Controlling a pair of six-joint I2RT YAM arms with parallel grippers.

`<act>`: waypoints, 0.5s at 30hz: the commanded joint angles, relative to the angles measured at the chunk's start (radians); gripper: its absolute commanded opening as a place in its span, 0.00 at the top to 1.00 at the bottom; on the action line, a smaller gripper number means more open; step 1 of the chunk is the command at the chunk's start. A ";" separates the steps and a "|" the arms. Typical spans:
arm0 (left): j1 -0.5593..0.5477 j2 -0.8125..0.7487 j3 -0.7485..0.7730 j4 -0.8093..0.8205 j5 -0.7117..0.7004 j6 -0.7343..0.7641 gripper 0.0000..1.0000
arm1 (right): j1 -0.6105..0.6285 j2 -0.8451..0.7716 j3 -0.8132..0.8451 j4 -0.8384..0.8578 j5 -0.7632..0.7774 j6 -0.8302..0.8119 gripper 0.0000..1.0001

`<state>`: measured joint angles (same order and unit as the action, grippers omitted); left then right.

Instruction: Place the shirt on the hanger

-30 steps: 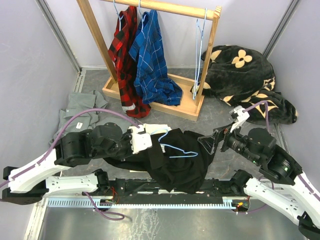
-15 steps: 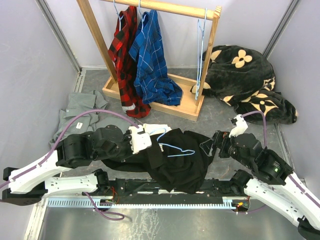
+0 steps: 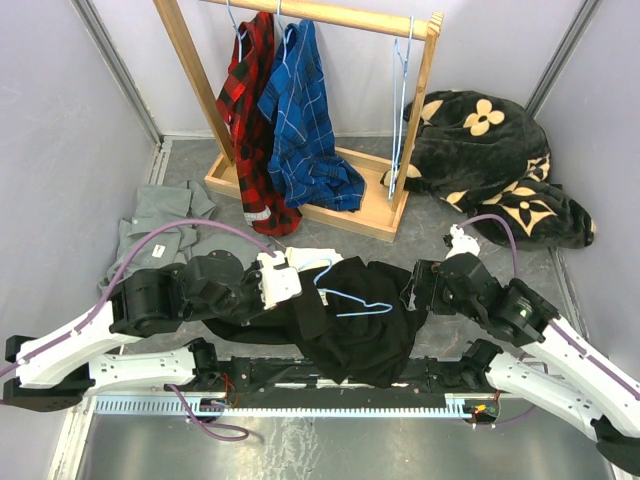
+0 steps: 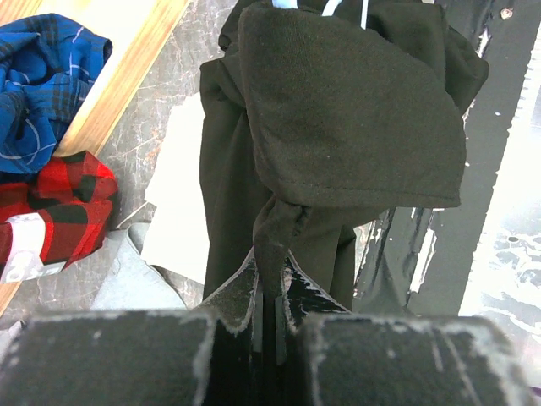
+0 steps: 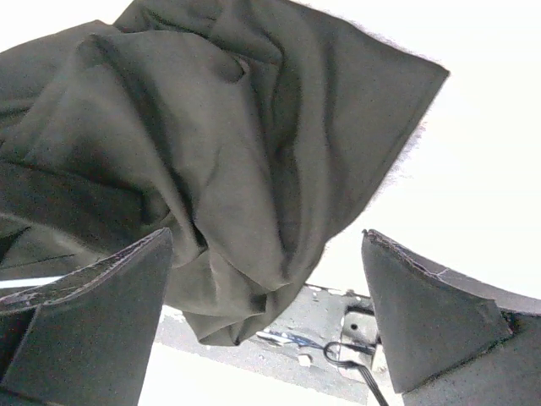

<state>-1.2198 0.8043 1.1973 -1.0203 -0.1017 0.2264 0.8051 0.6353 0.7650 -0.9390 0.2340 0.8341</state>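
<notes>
The right end effector (image 3: 413, 290), fingers spread wide, has come down from above towards the right edge of the black shirt (image 3: 365, 325), which is heaped mid-counter (image 3: 400, 250). The left end effector (image 4: 269, 292) stays pinched on a shirt fold at 9 o'clock. The light-blue hanger (image 3: 352, 300) lies on the shirt, unmoved.

The shirt (image 4: 338, 127) is soft, matt black cloth, creased into folds. The hanger (image 3: 345, 295) is thin, smooth light-blue wire. The rack (image 3: 188, 60) is pale, smooth wood; the blanket (image 3: 480, 150) looks plush. The counter (image 4: 161, 101) is grey, mottled like stone. The right fingers (image 5: 84, 330) are dark and matt, with rough, scuffed edges.
</notes>
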 commanded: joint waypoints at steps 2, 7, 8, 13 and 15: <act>-0.004 -0.002 0.004 0.041 0.028 -0.043 0.97 | 0.003 0.102 0.091 -0.109 0.076 0.053 0.01; -0.005 -0.003 0.000 0.039 0.011 -0.050 0.97 | 0.003 0.164 0.094 -0.109 0.054 0.052 0.01; -0.004 -0.004 -0.001 0.038 0.007 -0.051 0.97 | 0.003 0.168 0.089 -0.102 0.049 0.050 0.01; -0.004 -0.007 0.000 0.021 0.009 -0.056 0.97 | 0.003 0.164 0.097 -0.078 0.041 0.015 0.01; -0.004 -0.010 -0.002 0.020 0.011 -0.059 0.97 | 0.003 0.145 0.096 -0.054 0.033 0.002 0.02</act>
<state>-1.2198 0.8059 1.1908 -1.0233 -0.0956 0.2016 0.8051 0.8104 0.8234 -1.0283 0.2665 0.8619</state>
